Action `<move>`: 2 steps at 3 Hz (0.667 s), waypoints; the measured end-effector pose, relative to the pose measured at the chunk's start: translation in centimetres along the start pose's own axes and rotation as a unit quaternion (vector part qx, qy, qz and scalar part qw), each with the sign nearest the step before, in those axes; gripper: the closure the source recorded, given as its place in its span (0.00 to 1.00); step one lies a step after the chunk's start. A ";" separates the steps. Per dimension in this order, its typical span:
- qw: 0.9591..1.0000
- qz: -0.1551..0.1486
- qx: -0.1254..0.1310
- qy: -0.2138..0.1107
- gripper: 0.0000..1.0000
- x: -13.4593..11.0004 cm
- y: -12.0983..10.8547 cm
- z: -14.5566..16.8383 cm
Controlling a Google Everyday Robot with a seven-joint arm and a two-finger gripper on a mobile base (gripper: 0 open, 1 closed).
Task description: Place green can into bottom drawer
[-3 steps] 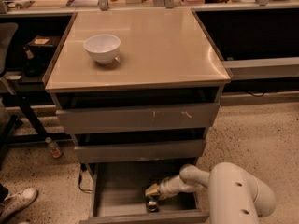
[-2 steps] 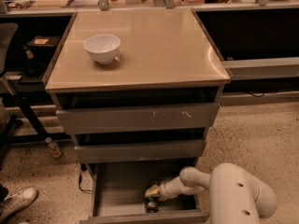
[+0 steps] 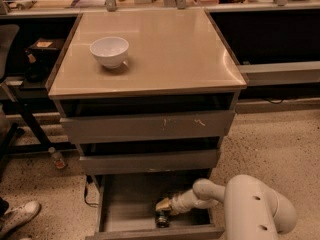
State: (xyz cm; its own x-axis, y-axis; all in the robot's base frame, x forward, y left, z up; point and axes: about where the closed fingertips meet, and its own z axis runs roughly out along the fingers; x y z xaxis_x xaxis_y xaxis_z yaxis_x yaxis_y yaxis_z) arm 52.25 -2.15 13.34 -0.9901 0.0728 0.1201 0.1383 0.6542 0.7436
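Observation:
The bottom drawer [image 3: 130, 204] is pulled out, showing its plain grey floor and low front panel. The green can [image 3: 161, 219] is inside it, low down near the front panel and right of the middle. It looks dark and small. My gripper [image 3: 163, 207] reaches into the drawer from the right on the white arm [image 3: 200, 196]. Its brass-coloured tip is directly over the can and touches or nearly touches the can's top. The can's lower end is just clear of the front panel.
A white bowl [image 3: 109, 51] sits on the beige cabinet top [image 3: 165, 49]. Two grey drawers [image 3: 150, 126] above are slightly open, and the upper one is scratched. A shoe [image 3: 17, 216] and a small bottle [image 3: 57, 158] are on the floor to the left. A chair base is at far left.

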 end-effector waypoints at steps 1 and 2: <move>1.000 0.000 0.000 0.000 0.35 0.0 0.0 0.0; 1.000 0.000 0.000 0.000 0.11 0.0 0.0 0.0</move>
State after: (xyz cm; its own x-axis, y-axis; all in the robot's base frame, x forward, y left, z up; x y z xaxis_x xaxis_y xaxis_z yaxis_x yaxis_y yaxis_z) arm 52.25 -2.15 13.34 -0.9901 0.0727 0.1202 0.1383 0.6542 0.7436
